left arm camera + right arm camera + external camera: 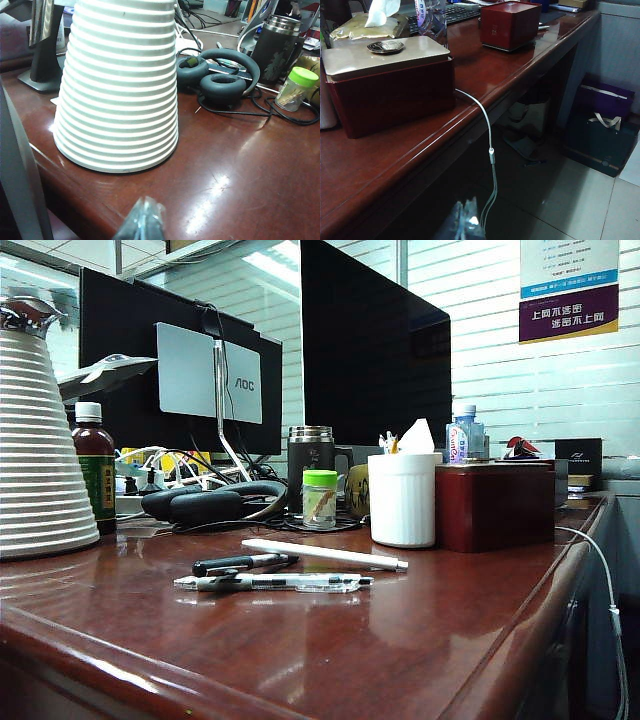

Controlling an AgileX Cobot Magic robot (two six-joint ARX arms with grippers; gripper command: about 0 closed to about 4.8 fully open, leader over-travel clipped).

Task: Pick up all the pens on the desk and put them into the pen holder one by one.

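Observation:
Three pens lie on the reddish-brown desk in the exterior view: a white pen, a black pen with a clip, and a clear-barrelled pen nearest the front. Just behind them stands the white ribbed pen holder. Neither arm shows in the exterior view. My left gripper is shut and empty, hovering over the desk's near edge beside a big white ribbed cone. My right gripper is shut and empty, off the desk's edge above the floor. No pen shows in either wrist view.
A dark red box stands right of the holder, a green-lidded jar and a steel mug to its left. Headphones, cables, a bottle and monitors fill the back. A white cable hangs off the desk edge.

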